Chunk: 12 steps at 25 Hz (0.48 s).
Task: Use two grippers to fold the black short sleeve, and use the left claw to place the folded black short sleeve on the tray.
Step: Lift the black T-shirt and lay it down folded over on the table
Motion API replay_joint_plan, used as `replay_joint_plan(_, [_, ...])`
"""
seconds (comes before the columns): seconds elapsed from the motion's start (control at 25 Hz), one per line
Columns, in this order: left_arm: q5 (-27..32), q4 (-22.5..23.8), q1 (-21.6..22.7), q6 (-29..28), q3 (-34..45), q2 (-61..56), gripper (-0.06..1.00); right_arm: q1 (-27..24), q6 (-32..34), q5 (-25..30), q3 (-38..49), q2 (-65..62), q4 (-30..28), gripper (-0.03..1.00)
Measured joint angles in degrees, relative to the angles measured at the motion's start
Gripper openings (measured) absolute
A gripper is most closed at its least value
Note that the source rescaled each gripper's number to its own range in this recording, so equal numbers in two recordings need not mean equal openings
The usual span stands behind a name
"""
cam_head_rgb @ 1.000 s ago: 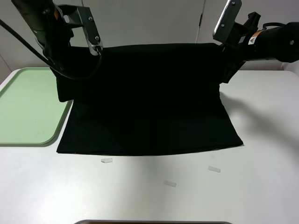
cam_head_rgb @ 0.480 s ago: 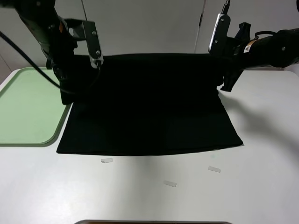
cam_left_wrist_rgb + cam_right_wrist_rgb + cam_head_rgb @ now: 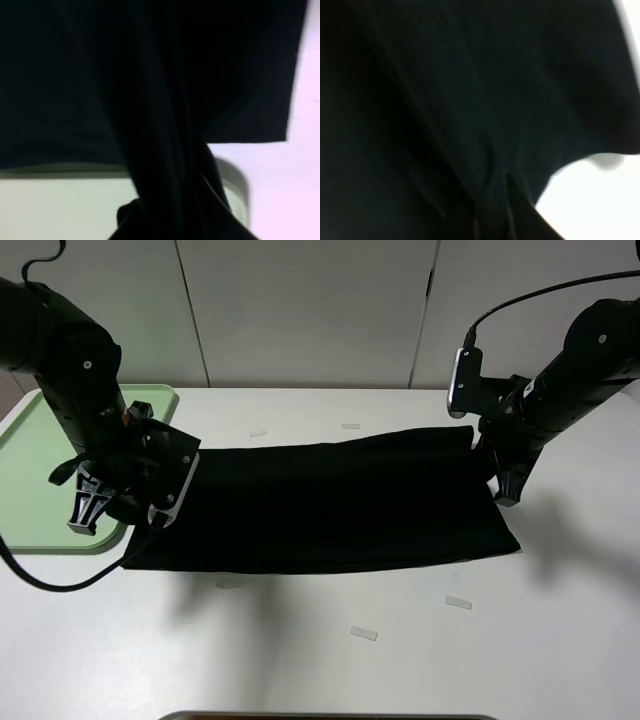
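Note:
The black short sleeve (image 3: 330,505) lies as a wide band across the middle of the table, its back edge drawn forward over the front part. My left gripper (image 3: 150,515) is shut on the shirt's left end, well above the table beside the tray (image 3: 30,470). My right gripper (image 3: 497,485) is shut on the shirt's right end. In both wrist views the black cloth (image 3: 150,90) (image 3: 445,100) fills most of the picture and hides the fingers. In the left wrist view a pale green strip of the tray (image 3: 55,200) shows under the cloth.
Small bits of clear tape lie on the white table, at the front (image 3: 363,634) (image 3: 458,602) and behind the shirt (image 3: 258,433) (image 3: 350,426). A dark object (image 3: 330,717) shows at the front edge. White wall panels stand behind the table.
Both grippers have come down and forward from high at the back, carrying the shirt's raised edge down, though it is still well above the table.

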Motion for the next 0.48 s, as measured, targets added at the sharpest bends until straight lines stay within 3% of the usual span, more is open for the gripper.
replay_joint_plan(0.08, [0.0, 0.0, 0.0, 0.21, 0.19, 0.0, 0.0, 0.0, 0.0, 4.41, 0.0, 0.0, 2.54, 0.0])
replay_joint_plan(0.2, [0.34, 0.52, 0.0, 0.36, 0.5, 0.0, 0.01, 0.0, 0.0, 6.16, 0.0, 0.0, 5.58, 0.0])
replay_joint_plan(0.28, [1.25, 0.8, 0.0, 0.36, 0.5, 0.0, 0.08, 0.0, 0.0, 6.93, 0.0, 0.0, 7.06, 0.02])
replay_joint_plan(0.32, [2.7, 1.41, 0.11, 0.38, 0.56, 0.0, 0.17, 0.0, 0.0, 7.33, 0.0, 0.0, 7.38, 0.07])
replay_joint_plan(0.4, [5.51, 2.27, 0.33, 0.51, 0.88, 0.0, 0.37, -0.49, 0.0, 8.65, 0.0, 0.0, 6.89, 0.26])
replay_joint_plan(0.48, [7.09, 2.57, 0.55, -0.1, 1.11, 0.0, 0.58, -0.97, 0.5, 10.48, 0.0, 0.0, 6.22, 0.56])
